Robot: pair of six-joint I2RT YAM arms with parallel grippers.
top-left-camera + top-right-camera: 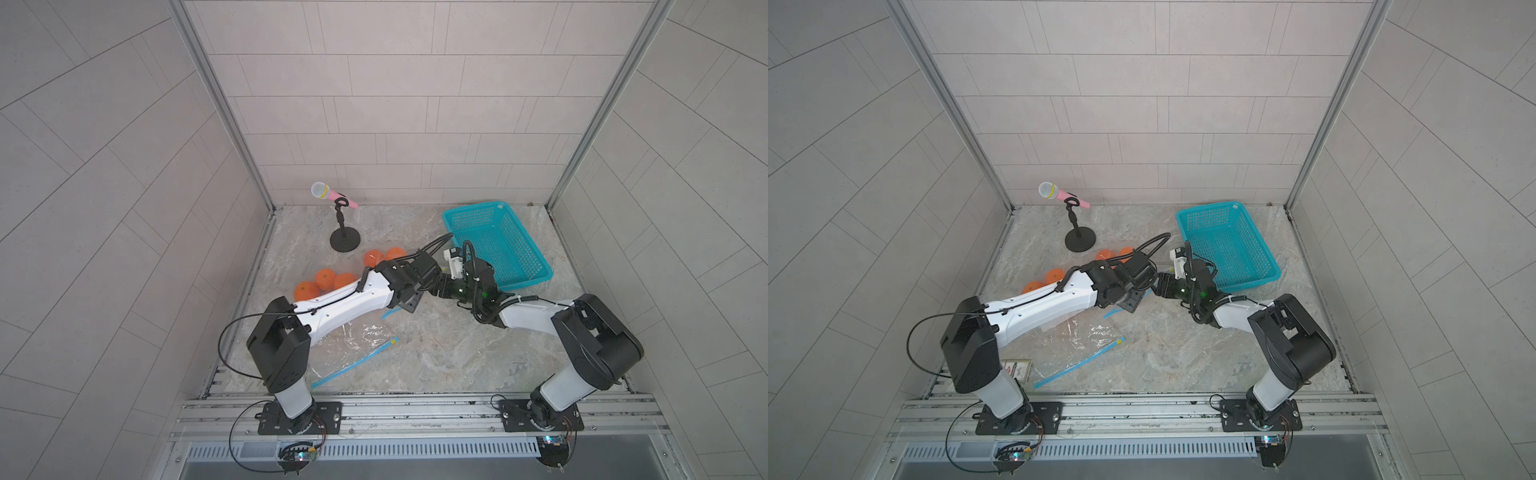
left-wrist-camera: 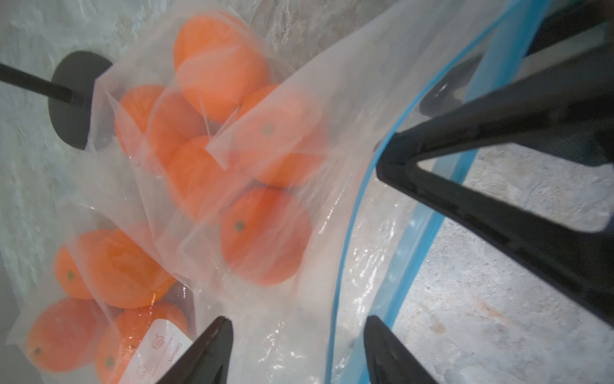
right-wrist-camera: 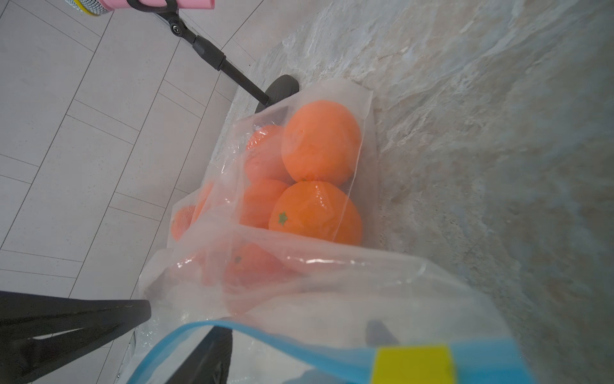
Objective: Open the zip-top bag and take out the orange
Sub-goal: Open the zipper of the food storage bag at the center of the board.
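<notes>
A clear zip-top bag (image 1: 365, 336) with a blue zip strip (image 2: 345, 252) and a yellow slider (image 3: 412, 364) lies on the marble table. Several oranges (image 1: 325, 278) sit at its far left end, wrapped in thin film (image 2: 265, 232) (image 3: 320, 143). My left gripper (image 2: 297, 323) is open, its jaws straddling the bag's film and blue rim. My right gripper (image 3: 299, 332) faces it from the right at the same rim. Its jaws are also apart, one finger (image 3: 219, 342) behind the blue strip and the other showing through the film. The two grippers nearly meet (image 1: 428, 291).
A teal mesh basket (image 1: 496, 245) stands at the back right, close behind my right wrist. A pink toy microphone on a black round-based stand (image 1: 345, 239) stands at the back, just beyond the oranges. A small printed card (image 1: 1016, 369) lies near the left arm's base.
</notes>
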